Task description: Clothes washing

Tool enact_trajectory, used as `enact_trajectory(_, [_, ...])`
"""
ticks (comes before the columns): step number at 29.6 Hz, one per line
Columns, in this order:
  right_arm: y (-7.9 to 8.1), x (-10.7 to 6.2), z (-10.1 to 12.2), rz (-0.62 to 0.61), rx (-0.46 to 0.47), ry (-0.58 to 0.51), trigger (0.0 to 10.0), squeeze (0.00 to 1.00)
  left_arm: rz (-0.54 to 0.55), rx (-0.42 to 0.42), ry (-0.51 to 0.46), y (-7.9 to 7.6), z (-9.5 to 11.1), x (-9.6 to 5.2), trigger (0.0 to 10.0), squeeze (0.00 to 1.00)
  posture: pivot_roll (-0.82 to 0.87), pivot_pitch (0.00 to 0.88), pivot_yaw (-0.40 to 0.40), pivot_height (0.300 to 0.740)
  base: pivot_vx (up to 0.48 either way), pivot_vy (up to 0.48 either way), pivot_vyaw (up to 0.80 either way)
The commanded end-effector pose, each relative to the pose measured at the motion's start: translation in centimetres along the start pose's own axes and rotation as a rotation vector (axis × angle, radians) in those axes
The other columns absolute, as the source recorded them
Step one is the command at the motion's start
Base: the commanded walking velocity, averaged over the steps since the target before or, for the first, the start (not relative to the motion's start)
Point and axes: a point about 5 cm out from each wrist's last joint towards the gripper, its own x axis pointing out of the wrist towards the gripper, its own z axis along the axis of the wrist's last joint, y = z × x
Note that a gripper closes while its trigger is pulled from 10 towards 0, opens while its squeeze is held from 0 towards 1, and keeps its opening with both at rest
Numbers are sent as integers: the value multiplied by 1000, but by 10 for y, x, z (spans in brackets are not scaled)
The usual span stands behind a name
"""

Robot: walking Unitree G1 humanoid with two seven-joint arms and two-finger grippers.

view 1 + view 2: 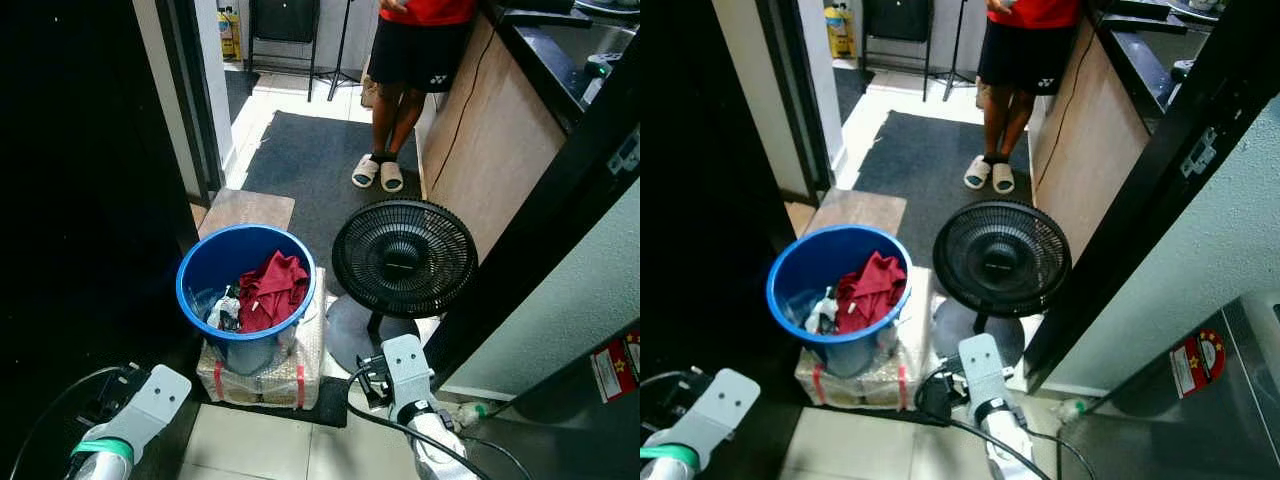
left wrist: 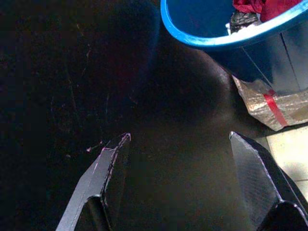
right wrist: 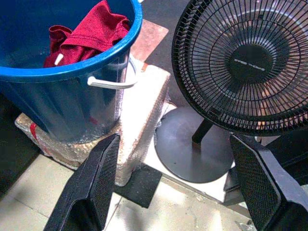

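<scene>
A blue bucket (image 1: 192,268) stands on a bubble-wrapped package (image 1: 300,375) just ahead of me on the floor. A dark red garment (image 1: 272,290) lies in it with some pale and dark items beside it. My right gripper (image 3: 175,137) hangs open low in front of a black fan's base, to the right of the package. The left gripper (image 2: 178,137) is open too, in the dark area to the bucket's left, with the bucket rim (image 2: 216,43) ahead of it. Both hold nothing.
The black floor fan (image 1: 402,258) stands right of the bucket on a round base. A person (image 1: 415,60) in sandals stands on a dark mat (image 1: 310,150) beyond. A wooden counter (image 1: 500,130) runs along the right, and a grey appliance with a red label (image 1: 615,365) sits at lower right.
</scene>
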Motion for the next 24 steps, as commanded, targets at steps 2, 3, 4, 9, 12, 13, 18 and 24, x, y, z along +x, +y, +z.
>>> enact_trajectory(2, [-1, -2, -6, 2, -3, 35, 10000, 0, -14, 5, 30, -1, -7, -2, 10000, 0, 141, 85, -2, 740, 0, 0, 0])
enact_trajectory(3, [1, -2, -6, 5, -2, 34, 10000, 0, -15, 13, 23, -1, -6, -2, 10000, 0, 141, 86, -3, 740, 0, 0, 0])
enact_trajectory(4, [1, -2, -6, 5, -2, 34, 10000, 0, -15, 13, 23, -1, -6, -2, 10000, 0, 141, 86, -3, 740, 0, 0, 0])
enact_trajectory(9, [5, -2, -5, 17, 1, 33, 10000, 0, -19, 9, 23, -2, -5, -1, 10000, 0, 153, 90, -13, 740, 0, 0, 0])
enact_trajectory(12, [7, -1, -5, 30, 1, 33, 10000, 0, -26, 2, 21, -2, -5, 0, 10000, 0, 156, 92, -15, 740, 0, 0, 0])
enact_trajectory(13, [7, -1, -5, 33, 0, 33, 10000, 0, -17, -59, 8, -3, -1, -2, 10000, 0, 157, 93, -20, 740, 0, 0, 0])
enact_trajectory(18, [5, 0, -4, 35, -3, 32, 10000, 0, -89, -259, -100, -9, 35, -11, 10000, 0, 164, 94, -26, 740, 0, 0, 0])
enact_trajectory(24, [7, 2, -2, 39, -4, 29, 10000, 0, -303, -472, -95, -22, 59, -11, 10000, 0, 157, 87, -19, 740, 0, 0, 0])
